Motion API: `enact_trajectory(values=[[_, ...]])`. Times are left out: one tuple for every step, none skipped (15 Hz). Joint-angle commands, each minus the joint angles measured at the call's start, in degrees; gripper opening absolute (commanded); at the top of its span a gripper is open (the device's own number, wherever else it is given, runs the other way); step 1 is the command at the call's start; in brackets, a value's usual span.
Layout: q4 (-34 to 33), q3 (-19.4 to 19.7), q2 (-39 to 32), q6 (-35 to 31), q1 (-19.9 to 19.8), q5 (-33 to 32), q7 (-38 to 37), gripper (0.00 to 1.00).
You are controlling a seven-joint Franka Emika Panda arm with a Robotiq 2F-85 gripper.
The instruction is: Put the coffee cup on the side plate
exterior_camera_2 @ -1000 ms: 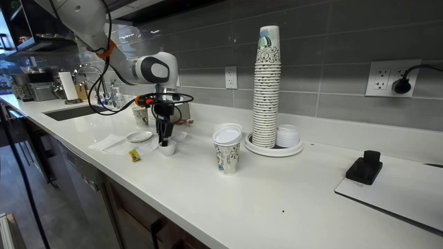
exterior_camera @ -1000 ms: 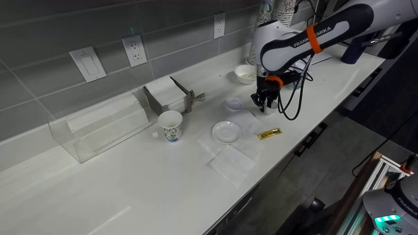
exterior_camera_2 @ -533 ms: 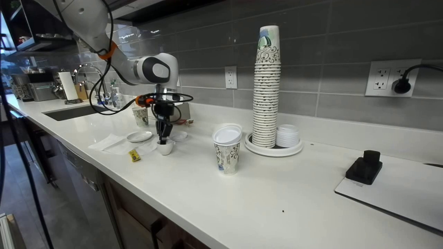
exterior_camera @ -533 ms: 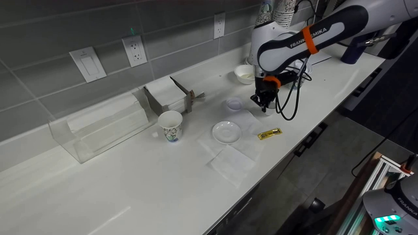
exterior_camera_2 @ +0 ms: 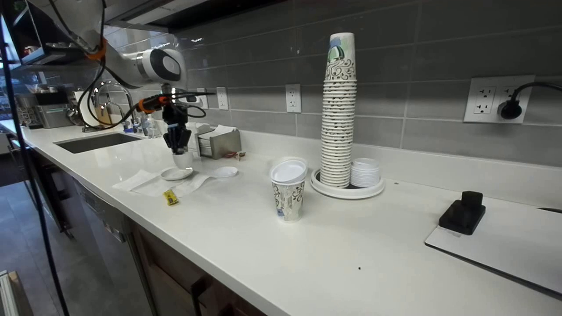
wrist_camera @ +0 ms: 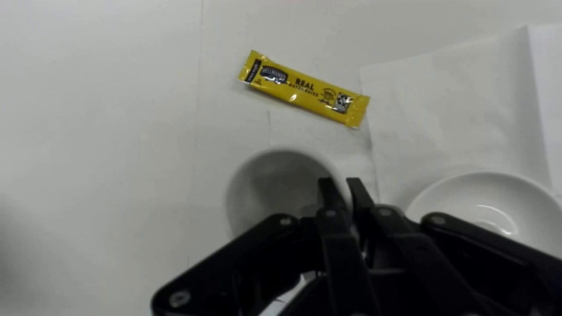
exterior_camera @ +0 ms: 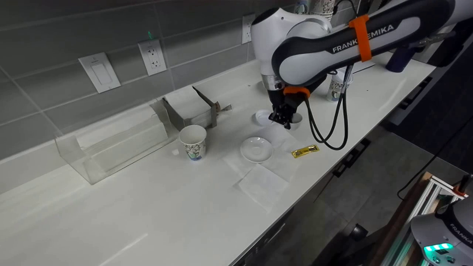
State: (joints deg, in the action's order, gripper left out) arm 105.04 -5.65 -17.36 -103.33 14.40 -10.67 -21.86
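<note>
Black, the gripper (wrist_camera: pixel 341 188) is clamped on the rim of the white coffee cup (wrist_camera: pixel 276 184), one finger inside it and one outside. The cup hangs above the counter (exterior_camera: pixel 159 214), mouth up, just beside the side plate (exterior_camera: pixel 257 149). Thin white napkins (exterior_camera: pixel 264 186) spread beneath the side plate and out past its edge. Near the side plate lies a yellow mayonnaise packet (wrist_camera: pixel 305 90). Also near the side plate, toward the tiled wall (exterior_camera: pixel 207 33), is what looks like a shallow white lid (exterior_camera_2: pixel 225 172). Across the side plate from the packet, a patterned paper cup (exterior_camera: pixel 193 142) stands upright. Farther from the side plate, on the wall side, sits a metal napkin holder (exterior_camera_2: pixel 227 144). Well apart from the side plate, in an exterior view, another paper cup (exterior_camera_2: pixel 289 199) bears a white lid (exterior_camera_2: pixel 288 170), and, nearer the wall, a tall stack of paper cups (exterior_camera_2: pixel 338 127) rises from a round white tray (exterior_camera_2: pixel 347 194).
</note>
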Motion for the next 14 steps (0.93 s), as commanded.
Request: enact_trajectory(values=[[-8.85, -1.95, -4.45, 5.83, 2.34, -4.90, 5.83, 0.02], [-10.36, -2.56, -5.37, 5.55, 2.33, -3.81, 7.99, 0.02], [-11.70, -3.16, -6.30, 5.22, 2.17, -2.26, 10.51, 0.02], [-12.86, -3.84, -7.05, 5.10, 1.84, -0.70, 13.35, 0.02], [-13.87, -4.43, -7.78, 5.69, 1.47, 0.75, 16.51, 0.02], [-14.21, -4.74, -7.90, 6.56, 1.10, 1.57, 19.40, 0.02], [-10.49, -3.58, -5.83, 3.68, 2.29, -0.64, 14.08, 0.10], [-11.33, -3.72, -6.53, 4.13, 2.20, -0.04, 16.05, 0.10], [-11.83, -3.77, -6.94, 4.44, 2.12, 0.22, 17.11, 0.10], [-12.17, -3.79, -7.17, 4.64, 2.05, 0.34, 17.69, 0.10], [-12.41, -3.82, -7.30, 4.77, 2.00, 0.39, 17.95, 0.02], [-12.50, -4.02, -7.92, 3.45, 2.15, 0.26, 18.30, 0.02], [-12.88, -4.10, -8.85, 1.80, 2.64, -0.11, 17.61, 0.02], [-13.13, -4.24, -9.56, 0.16, 2.92, 0.15, 17.16, 0.02]])
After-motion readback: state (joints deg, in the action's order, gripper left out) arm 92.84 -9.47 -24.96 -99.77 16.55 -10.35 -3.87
